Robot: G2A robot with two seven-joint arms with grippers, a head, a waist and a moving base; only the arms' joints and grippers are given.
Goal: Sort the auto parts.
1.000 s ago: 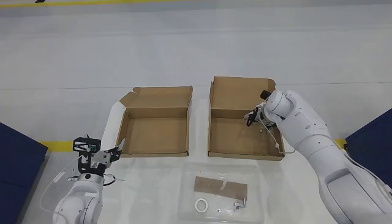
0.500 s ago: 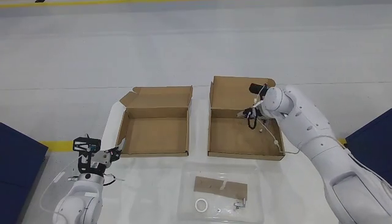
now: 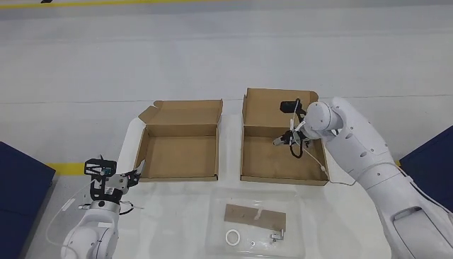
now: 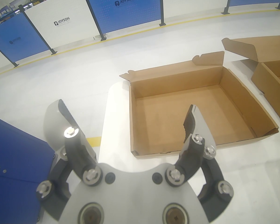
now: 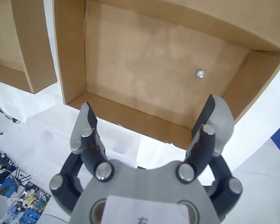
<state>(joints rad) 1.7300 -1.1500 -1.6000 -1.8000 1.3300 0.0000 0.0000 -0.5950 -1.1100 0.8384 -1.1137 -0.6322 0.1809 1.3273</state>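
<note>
Two open cardboard boxes stand side by side on the white table: a left box (image 3: pixel 180 156) and a right box (image 3: pixel 272 161). My right gripper (image 3: pixel 283 141) (image 5: pixel 149 106) hangs open and empty above the right box (image 5: pixel 142 54), where a small silver bolt (image 5: pixel 200 73) lies on the floor near one side wall. At the table's left edge my left gripper (image 3: pixel 134 171) (image 4: pixel 126 107) is open and holds nothing, pointing towards the empty left box (image 4: pixel 191 110). A clear tray (image 3: pixel 216 225) at the front holds a white ring (image 3: pixel 232 238), a small nut (image 3: pixel 253 243) and a metal bracket (image 3: pixel 277 236).
A flat cardboard piece (image 3: pixel 255 216) lies inside the clear tray. Both boxes have raised back flaps (image 3: pixel 187 108). A blue panel (image 4: pixel 16 164) stands close beside the left gripper. White table surface lies bare between the boxes and the tray.
My right gripper has swung leftward over the right box, its wrist turning. The left arm has kept still.
</note>
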